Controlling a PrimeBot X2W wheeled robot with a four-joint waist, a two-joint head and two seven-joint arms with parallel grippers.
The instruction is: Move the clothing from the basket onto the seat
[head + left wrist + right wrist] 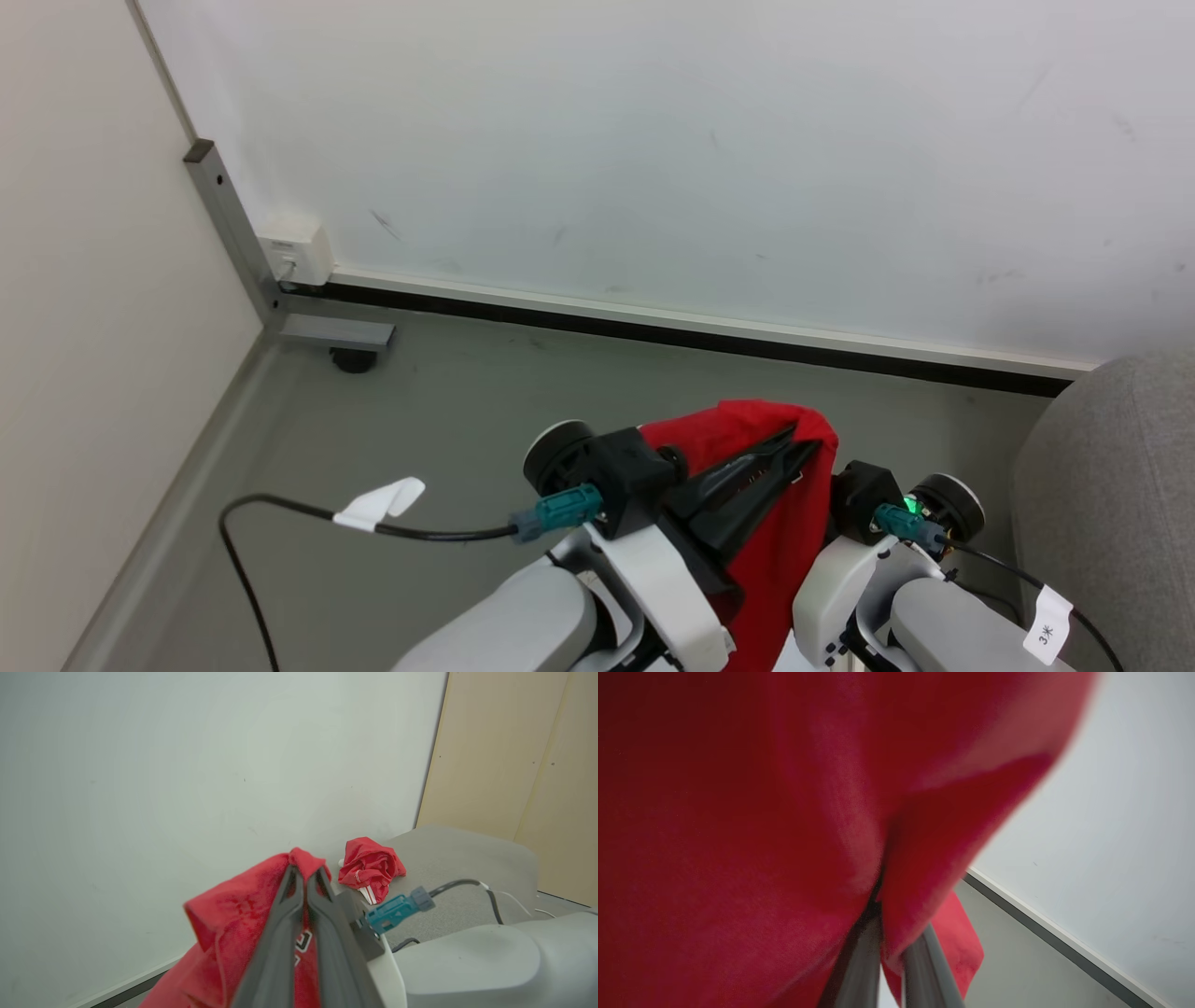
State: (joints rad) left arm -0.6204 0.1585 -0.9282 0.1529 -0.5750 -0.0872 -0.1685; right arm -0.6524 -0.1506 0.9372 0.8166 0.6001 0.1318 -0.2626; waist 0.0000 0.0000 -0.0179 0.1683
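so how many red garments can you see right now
2. One garment hangs from the left claw, the right claw shut on it too; the other garment lies crumpled on the grey sofa. More may be hidden.

In the right wrist view the red cloth (738, 812) is blurry and hides the tips of the 2 fingers of the right gripper (892, 933). In the head view the grey seat (1111, 485) is cut off by the right edge, and the cloth runs off the bottom edge. In the left wrist view the fingers of the left gripper (306, 875) cover most of the black-and-white letters (303, 941), so they cannot be read.
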